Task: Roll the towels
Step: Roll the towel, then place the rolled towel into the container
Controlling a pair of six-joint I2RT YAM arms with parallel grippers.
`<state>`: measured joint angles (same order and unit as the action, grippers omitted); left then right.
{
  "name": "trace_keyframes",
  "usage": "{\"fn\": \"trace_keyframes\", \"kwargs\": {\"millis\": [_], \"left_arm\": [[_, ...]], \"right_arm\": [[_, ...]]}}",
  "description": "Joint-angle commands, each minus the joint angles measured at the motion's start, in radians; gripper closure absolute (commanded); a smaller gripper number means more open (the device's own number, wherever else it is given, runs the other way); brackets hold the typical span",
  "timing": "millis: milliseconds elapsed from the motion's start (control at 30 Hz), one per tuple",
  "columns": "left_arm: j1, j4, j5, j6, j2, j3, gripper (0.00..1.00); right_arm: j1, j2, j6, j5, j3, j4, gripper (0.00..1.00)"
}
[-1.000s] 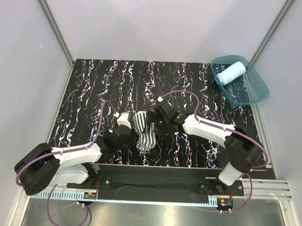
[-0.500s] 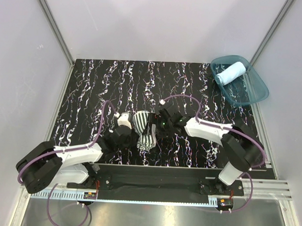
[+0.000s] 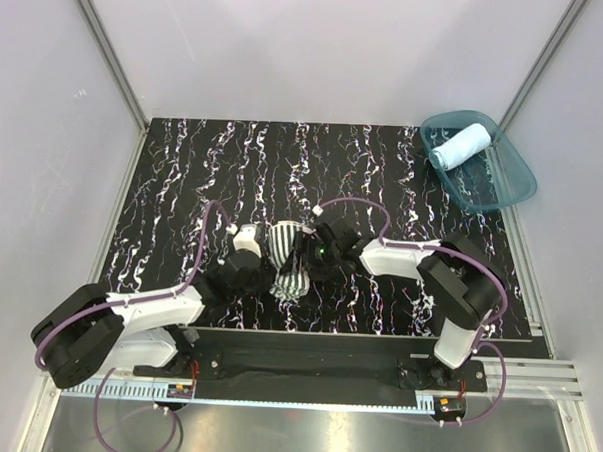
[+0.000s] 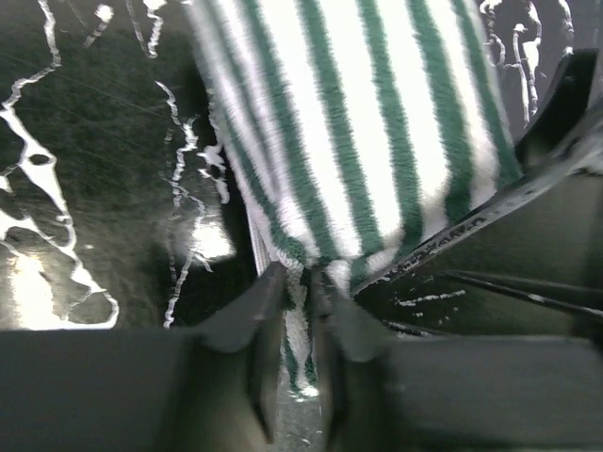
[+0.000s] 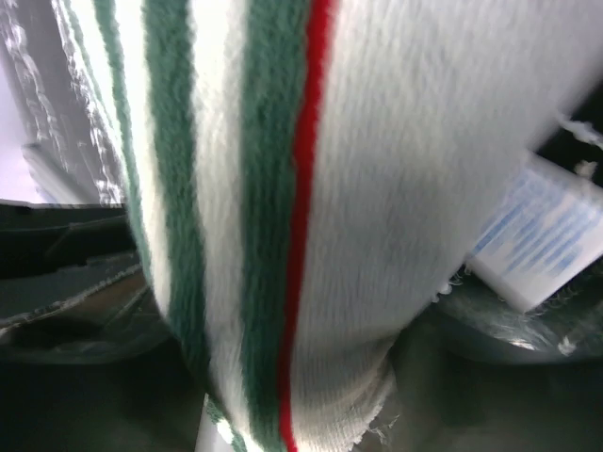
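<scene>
blue towel [image 3: 463, 145] lies rolled in the tub [image 3: 499, 183], so it looks done. striped towel [image 3: 288, 259] sits bunched on the table [image 3: 183, 181], still to roll. left gripper [image 4: 298, 287] pinches its edge. right gripper [image 3: 307, 254] jaws sit wide around it; i cannot tell if they squeeze.

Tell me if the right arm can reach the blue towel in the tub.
Probably yes: the blue towel lies uncovered in the tub on that side, path clear, but the right gripper is at the striped towel.
</scene>
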<state>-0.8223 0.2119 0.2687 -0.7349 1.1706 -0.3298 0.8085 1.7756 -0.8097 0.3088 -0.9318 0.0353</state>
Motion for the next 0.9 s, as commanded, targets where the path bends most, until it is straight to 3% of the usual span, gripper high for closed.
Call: {"fn": "trace_keyframes", "kwargs": {"millis": [0,67,100,200,433,667,867], "left_arm": [[0.006,0.055,-0.026,0.017,-0.028,0.015,0.71],[0.006,0.043,-0.033,0.025,-0.035,0.008,0.66],[0.006,0.035,-0.034,0.026,-0.040,0.005,0.64],[0.008,-0.009,-0.039,0.037,-0.089,-0.012,0.56],[0.011,-0.354,0.046,0.104,-0.307,-0.144,0.01],[0.018,-0.675,0.144,0.180,-0.480,-0.316,0.01],[0.022,-0.856,0.185,0.154,-0.583,-0.385,0.01]], "right_arm": [[0.001,0.065,-0.072,0.082,0.045,0.179,0.43],[0.003,0.094,-0.094,0.108,0.065,0.221,0.55],[0.003,0.111,-0.109,0.113,0.071,0.239,0.67],[0.003,0.116,-0.123,0.105,0.083,0.275,0.81],[-0.067,0.021,-0.108,0.082,0.074,0.222,0.85],[-0.247,-0.154,-0.027,0.102,-0.031,0.066,0.85],[-0.517,-0.261,0.078,0.095,-0.212,-0.175,0.85]]}}
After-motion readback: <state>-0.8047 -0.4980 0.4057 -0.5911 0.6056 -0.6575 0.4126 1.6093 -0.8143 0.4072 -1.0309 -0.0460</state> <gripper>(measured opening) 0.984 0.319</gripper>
